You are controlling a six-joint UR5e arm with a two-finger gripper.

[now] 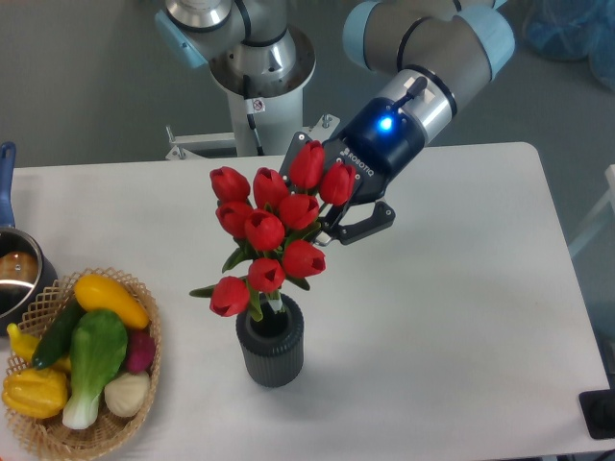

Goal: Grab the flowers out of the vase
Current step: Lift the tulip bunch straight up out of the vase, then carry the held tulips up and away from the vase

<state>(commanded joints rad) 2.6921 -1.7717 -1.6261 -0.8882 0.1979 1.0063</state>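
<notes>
- The desk [461, 317] is a white top with rounded corners; the floor behind it is grey.
- The vase [272, 348] stands upright on the desk, near its front edge and left of centre; it is dark grey and ribbed.
- The flowers [272, 230] rise out of the vase, stems in its mouth, red buds spread above it and leaning slightly right; one bud droops to the left just above the rim.
- The claw [332, 219] reaches in from up and right of the vase, behind the upper buds. One dark finger [363, 223] shows to the right of the bunch; the other is hidden by buds, so I cannot tell how wide it stands or whether it grips the stems.
- A blue light glows on the wrist above the claw, and white lettering on the claw body reads "ROBOTIQ".
- The arm's base [252, 58] stands behind the desk, up from the vase, with a small red-and-white label too small to read.
- A basket [77, 360] of vegetables sits left of the vase at the desk's corner.
- A pot [14, 274] with a blue handle sits at the left edge, above the basket.
- Blue bundled material [572, 29] lies far up and right of the vase.
</notes>
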